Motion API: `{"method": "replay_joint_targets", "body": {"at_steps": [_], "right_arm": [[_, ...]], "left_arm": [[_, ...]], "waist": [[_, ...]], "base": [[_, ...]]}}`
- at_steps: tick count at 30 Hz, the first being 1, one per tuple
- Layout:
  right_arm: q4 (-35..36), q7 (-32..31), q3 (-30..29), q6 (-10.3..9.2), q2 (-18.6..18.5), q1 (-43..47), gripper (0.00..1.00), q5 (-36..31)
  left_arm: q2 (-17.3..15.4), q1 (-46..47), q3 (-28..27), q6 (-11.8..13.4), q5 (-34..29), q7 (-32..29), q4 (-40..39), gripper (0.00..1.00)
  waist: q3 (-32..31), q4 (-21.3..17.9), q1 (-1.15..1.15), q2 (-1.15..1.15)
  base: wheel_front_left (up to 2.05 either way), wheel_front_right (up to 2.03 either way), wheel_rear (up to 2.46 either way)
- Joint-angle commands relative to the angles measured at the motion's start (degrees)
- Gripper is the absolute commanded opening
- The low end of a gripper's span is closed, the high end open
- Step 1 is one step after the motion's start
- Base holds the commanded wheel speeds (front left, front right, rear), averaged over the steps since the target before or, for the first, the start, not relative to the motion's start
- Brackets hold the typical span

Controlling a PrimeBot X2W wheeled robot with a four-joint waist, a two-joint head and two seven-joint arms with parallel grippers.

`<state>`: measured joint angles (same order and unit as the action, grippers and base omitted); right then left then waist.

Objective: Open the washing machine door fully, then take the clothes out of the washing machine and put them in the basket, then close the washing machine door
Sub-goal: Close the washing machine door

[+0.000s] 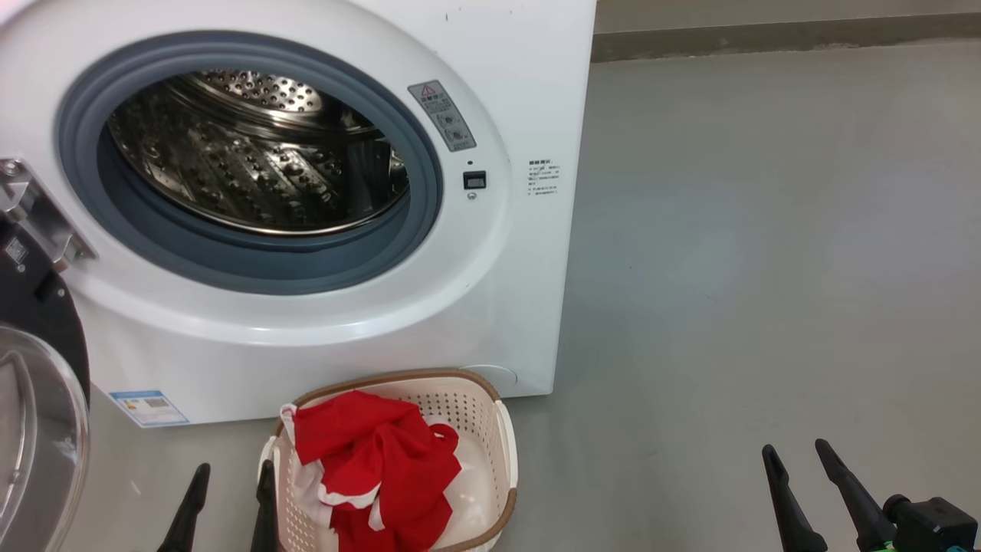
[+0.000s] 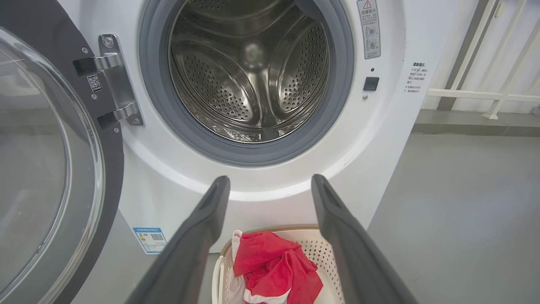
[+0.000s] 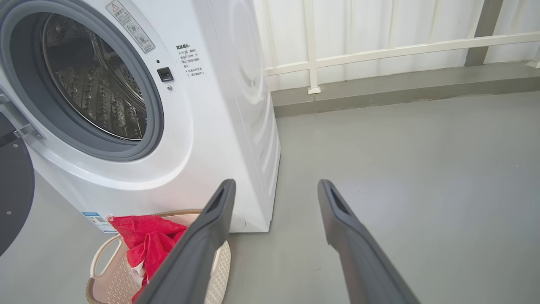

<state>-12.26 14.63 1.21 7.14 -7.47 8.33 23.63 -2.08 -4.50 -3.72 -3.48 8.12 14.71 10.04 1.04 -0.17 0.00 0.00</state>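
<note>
**Jaws spread; door closing due**

Both grippers stand spread and empty: left, right. We find the clothes in the basket and the drum bare. We judge closing is next. The door hangs wide, left of the left gripper, so that arm is nearer. The floor at right offers room.

Washer fills 10 to 12 o'clock, with its door swung wide at 8 o'clock. Basket sits at 6 o'clock on the floor, just in front of the washer, with red clothes piled inside. Left gripper at 7 o'clock just beside the basket, right gripper at 5 o'clock, both with fingers spread, nothing held.
</note>
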Motion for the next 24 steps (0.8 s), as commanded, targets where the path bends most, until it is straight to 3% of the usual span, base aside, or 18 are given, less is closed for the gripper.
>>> {"method": "replay_joint_targets", "body": {"at_steps": [1,14,24], "right_arm": [[1.49,0.37,1.34,0.35,-1.25,-0.81,1.00,-0.43],[1.72,0.37,1.07,0.35,-1.16,-0.64,1.00,-0.46],[1.69,0.37,0.99,0.35,-0.86,-0.40,1.00,-0.54]], "left_arm": [[-0.80,0.95,-1.61,0.39,-0.07,0.29,-1.40,1.00],[-0.80,0.67,-1.81,0.51,0.29,0.29,-2.07,1.00],[-0.80,0.61,-1.79,0.53,0.45,0.29,-2.21,1.00]], "waist": [[0.05,0.00,0.00,0.00],[0.46,0.15,0.00,0.00],[0.17,0.53,0.00,0.00]], "base": [[-1.20,1.20,0.00],[-1.14,1.14,0.00],[-0.16,0.16,0.00]]}}
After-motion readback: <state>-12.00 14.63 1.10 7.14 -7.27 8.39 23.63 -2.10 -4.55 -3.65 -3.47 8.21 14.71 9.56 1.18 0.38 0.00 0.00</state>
